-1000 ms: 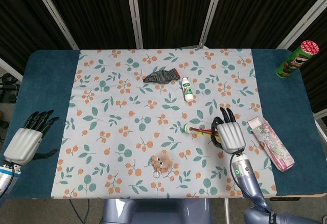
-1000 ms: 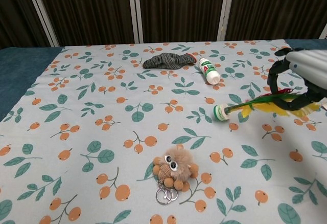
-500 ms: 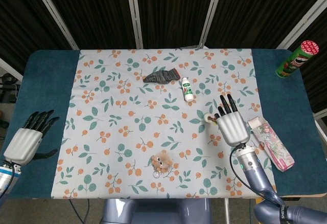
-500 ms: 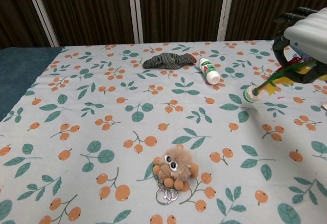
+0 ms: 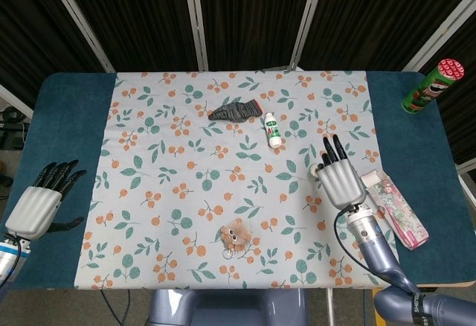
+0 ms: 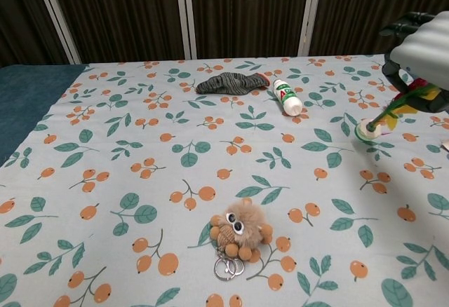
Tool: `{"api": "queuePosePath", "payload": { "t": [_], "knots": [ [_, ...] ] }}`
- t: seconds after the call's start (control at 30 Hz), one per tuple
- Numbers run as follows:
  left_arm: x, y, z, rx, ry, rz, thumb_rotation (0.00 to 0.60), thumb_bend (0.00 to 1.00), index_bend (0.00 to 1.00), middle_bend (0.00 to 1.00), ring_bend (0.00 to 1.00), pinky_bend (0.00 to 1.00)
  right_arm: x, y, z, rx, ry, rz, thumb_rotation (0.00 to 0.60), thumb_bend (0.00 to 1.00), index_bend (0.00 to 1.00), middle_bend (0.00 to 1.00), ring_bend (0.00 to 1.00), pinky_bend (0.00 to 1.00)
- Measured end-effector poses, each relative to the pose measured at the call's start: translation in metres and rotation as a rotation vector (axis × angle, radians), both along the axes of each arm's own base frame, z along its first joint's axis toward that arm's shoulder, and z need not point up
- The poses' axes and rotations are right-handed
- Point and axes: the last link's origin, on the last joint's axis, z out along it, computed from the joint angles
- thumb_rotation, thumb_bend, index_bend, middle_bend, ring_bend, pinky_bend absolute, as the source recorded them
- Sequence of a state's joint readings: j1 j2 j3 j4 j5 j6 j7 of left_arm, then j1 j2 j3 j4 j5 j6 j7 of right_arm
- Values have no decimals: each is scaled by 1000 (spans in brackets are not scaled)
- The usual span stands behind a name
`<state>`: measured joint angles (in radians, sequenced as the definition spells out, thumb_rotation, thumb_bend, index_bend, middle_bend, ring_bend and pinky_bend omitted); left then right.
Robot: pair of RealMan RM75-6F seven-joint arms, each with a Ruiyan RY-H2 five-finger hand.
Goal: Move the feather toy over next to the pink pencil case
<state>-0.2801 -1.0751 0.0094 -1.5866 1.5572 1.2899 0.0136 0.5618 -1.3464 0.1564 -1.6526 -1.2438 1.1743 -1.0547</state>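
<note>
My right hand (image 5: 341, 181) (image 6: 423, 51) holds the feather toy (image 6: 393, 113), lifted off the patterned cloth at the right. The toy's white round base (image 6: 365, 131) hangs low toward the left; its red, yellow and green feathers sit under my palm. In the head view only the base (image 5: 312, 170) peeks out beside the hand. The pink floral pencil case (image 5: 395, 211) lies on the table just right of that hand. My left hand (image 5: 39, 200) hovers open at the table's far left edge, holding nothing.
A furry brown keychain toy (image 5: 236, 236) (image 6: 241, 228) lies near the front middle. A grey sock (image 5: 235, 110) (image 6: 231, 83) and a small white bottle (image 5: 272, 129) (image 6: 286, 97) lie at the back. A green snack can (image 5: 428, 87) stands at the far right.
My right hand has lifted the feather toy off the cloth and carried it to the right, toward the pencil case. The left hand has stayed still.
</note>
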Motion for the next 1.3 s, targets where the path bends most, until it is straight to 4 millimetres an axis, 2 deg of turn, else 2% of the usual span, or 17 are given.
{"api": "queuePosePath", "payload": {
  "t": [0.4, 0.73, 1.0, 1.2, 1.3],
  "knots": [
    [0, 0, 0, 0, -1, 0, 530, 208, 115, 0, 0, 0, -3, -10, 5, 29, 72, -86, 600, 366, 653, 345, 29, 0],
    [0, 0, 0, 0, -1, 0, 527, 207, 115, 0, 0, 0, 0, -15, 0, 50, 107, -81, 600, 353, 633, 337, 28, 0],
    [0, 0, 0, -2, -2, 0, 528, 209, 115, 0, 0, 0, 2, -18, -5, 37, 134, -41, 600, 299, 454, 228, 0, 0],
    [0, 0, 0, -2, -1, 0, 529, 208, 115, 0, 0, 0, 6, -20, -4, 1, 152, -1, 600, 275, 219, 153, 0, 0],
    [0, 0, 0, -2, 0, 0, 532, 209, 115, 0, 0, 0, 8, -20, -1, -23, 160, 18, 600, 268, 159, 135, 0, 0]
  ]
}}
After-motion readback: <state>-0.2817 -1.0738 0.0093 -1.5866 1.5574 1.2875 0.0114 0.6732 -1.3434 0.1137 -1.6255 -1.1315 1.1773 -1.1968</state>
